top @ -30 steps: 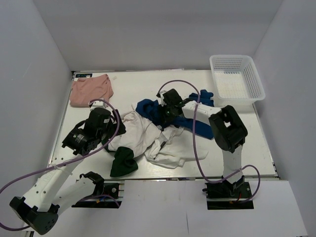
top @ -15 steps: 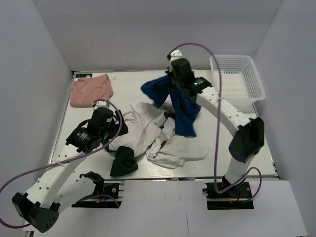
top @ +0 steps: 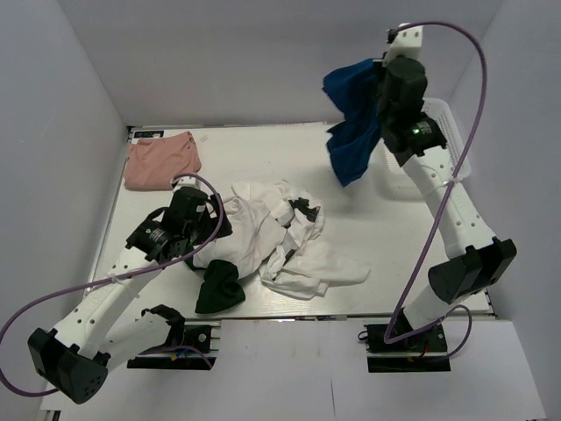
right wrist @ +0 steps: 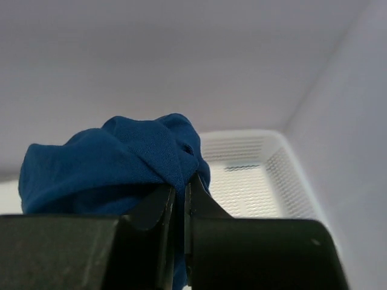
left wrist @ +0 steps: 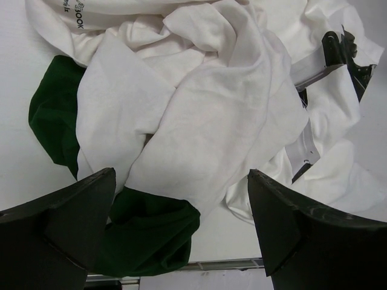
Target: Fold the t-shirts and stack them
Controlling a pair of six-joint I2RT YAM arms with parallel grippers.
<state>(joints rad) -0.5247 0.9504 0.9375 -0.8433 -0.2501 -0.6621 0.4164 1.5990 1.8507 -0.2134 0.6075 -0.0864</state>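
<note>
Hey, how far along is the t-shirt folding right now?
Early. The pink tee lies flat and looks folded at the far left. The right gripper is shut on the blue tee, holding it high in the air. The white tees lie in a crumpled heap under the open left gripper. Nothing is stacked yet.

Top view: bright, flat, diffuse light from overhead. The white walls bounce it and carry a faint lilac cast. Shadows are soft only, along the near edge of the white t-shirts (top: 254, 232). No glare on the table (top: 394, 237). Walls lean outward at the frame edges (wide lens). The blue t-shirt (top: 353, 132) is slightly soft.

Left wrist: cloth is sharp, whites near clipping. The left gripper (left wrist: 181, 175) fingers (left wrist: 60, 217) are dark and soft.

Right wrist: the right gripper (right wrist: 179, 187) fingers (right wrist: 151, 217) are black and blurred. The basket (right wrist: 248, 181) is out of focus.
</note>
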